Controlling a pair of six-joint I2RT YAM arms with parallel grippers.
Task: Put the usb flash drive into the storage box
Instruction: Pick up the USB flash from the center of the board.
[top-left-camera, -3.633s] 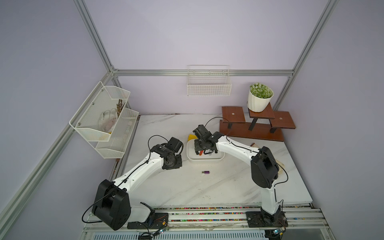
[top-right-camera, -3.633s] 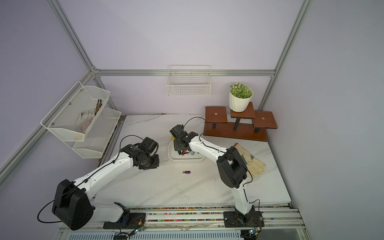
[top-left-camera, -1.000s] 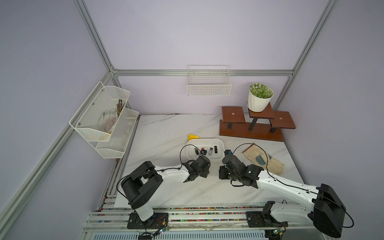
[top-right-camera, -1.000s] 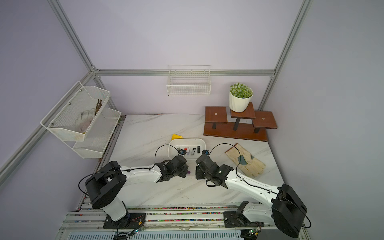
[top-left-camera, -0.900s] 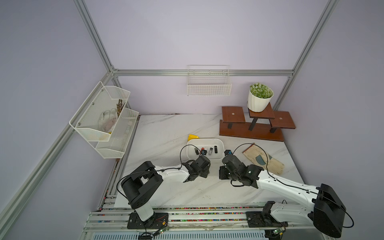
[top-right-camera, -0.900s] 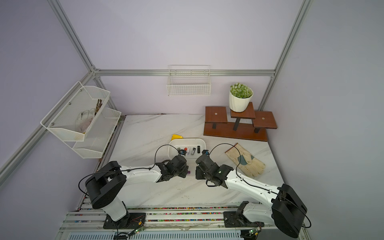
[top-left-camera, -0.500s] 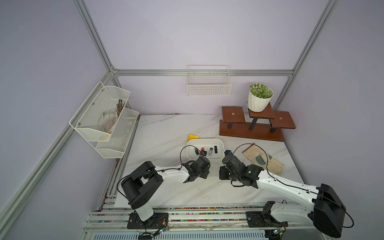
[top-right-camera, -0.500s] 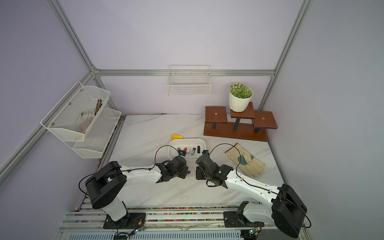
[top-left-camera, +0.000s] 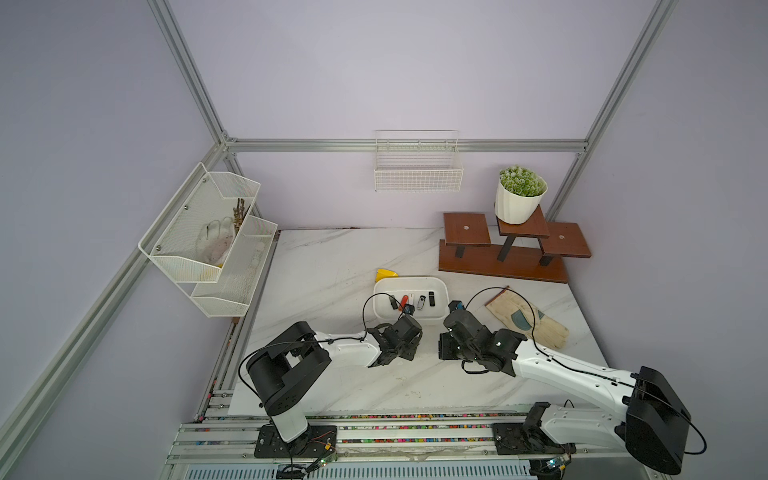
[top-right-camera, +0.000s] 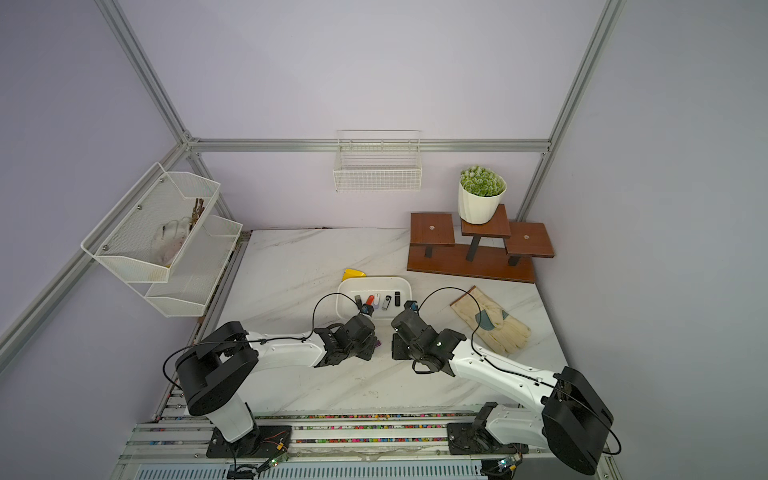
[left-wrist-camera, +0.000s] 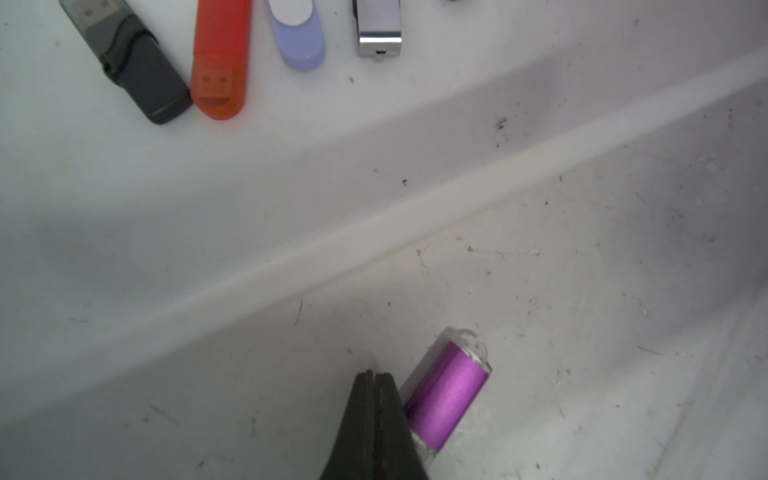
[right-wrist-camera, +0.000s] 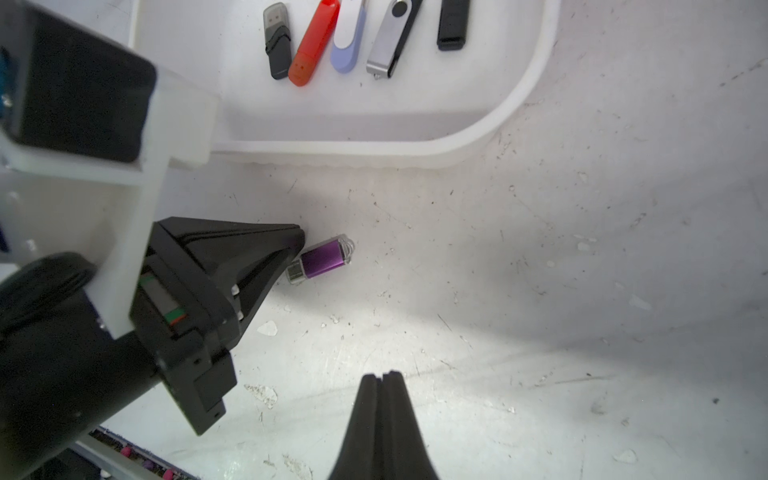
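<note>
- Lying outside the storage box, the usb flash drive is beside our left gripper, jaws together.
- We should part them to straddle it; right gripper, likewise together, hovers apart.

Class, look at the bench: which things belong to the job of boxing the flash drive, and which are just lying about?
Job: purple drive, storage box, left gripper shut beside the drive.

Lying about: glove, yellow piece, potted plant, wooden stand, wire basket, mesh rack, five drives already boxed.
</note>
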